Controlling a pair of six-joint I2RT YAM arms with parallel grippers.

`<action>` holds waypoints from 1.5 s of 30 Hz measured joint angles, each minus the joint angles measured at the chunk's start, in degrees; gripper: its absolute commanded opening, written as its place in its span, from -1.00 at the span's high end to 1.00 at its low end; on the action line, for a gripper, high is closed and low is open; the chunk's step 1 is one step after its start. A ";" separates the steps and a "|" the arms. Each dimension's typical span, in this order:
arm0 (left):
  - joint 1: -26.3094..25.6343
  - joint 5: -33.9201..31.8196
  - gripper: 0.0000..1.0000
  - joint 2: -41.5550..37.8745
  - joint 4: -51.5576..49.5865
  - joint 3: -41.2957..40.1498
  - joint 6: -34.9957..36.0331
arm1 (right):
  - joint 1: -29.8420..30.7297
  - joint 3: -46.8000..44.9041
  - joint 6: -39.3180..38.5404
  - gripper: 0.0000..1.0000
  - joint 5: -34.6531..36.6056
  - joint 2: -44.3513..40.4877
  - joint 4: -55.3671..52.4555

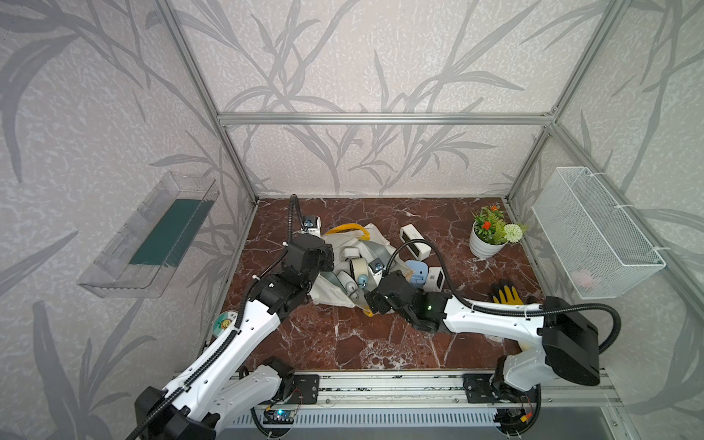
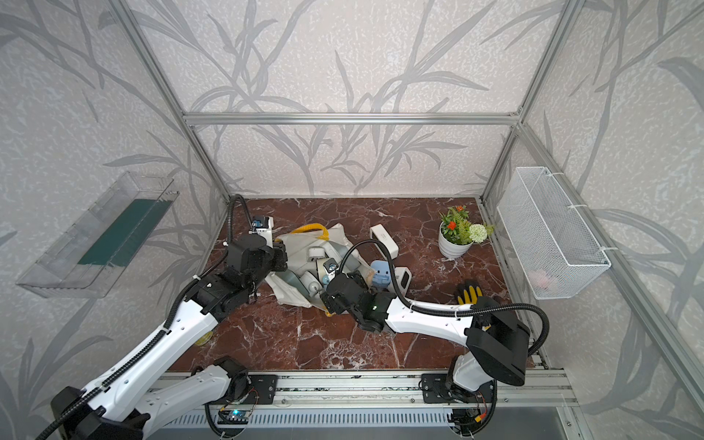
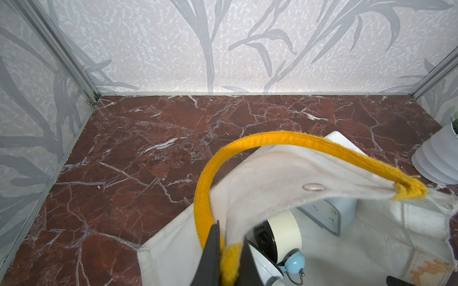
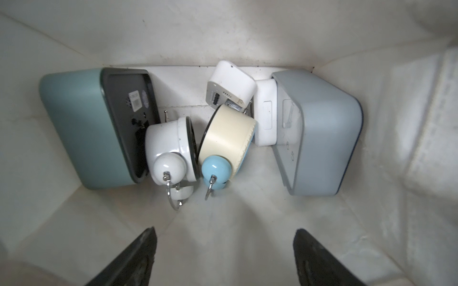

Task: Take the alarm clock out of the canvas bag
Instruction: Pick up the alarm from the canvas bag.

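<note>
In both top views the left arm (image 1: 251, 324) reaches forward to the left rim of the canvas bag (image 1: 329, 295), while the right arm (image 1: 491, 320) stretches leftward to its mouth. The cream bag slumps on the marble table (image 1: 343, 343), mouth up, its long axis running roughly left to right.

In the left wrist view, the left gripper (image 3: 229, 260) pinches the yellow strap (image 3: 272, 140) at the rim.

In the right wrist view, the right gripper (image 4: 225, 232) hangs spread wide inside the bag, touching nothing. The cream alarm clock (image 4: 228, 138) lies at the bottom beside a white alarm clock (image 4: 168, 148), between a teal boxy clock (image 4: 74, 128) and a grey boxy clock (image 4: 322, 133), with its blue bells towards the fingers (image 4: 138, 255).
</note>
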 measured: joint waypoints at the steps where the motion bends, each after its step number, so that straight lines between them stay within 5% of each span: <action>1: 0.00 0.04 1.00 0.00 0.00 0.00 0.00 | -0.37 0.22 -0.26 -0.77 0.50 0.42 0.00; 24: 0.02 5.68 1.00 0.81 0.55 0.02 -0.57 | -11.76 3.54 -3.80 -0.97 1.25 7.67 6.29; 45: 0.35 9.90 1.00 6.60 -0.83 4.66 -6.97 | -13.86 0.79 -3.61 -0.90 -2.29 8.44 14.64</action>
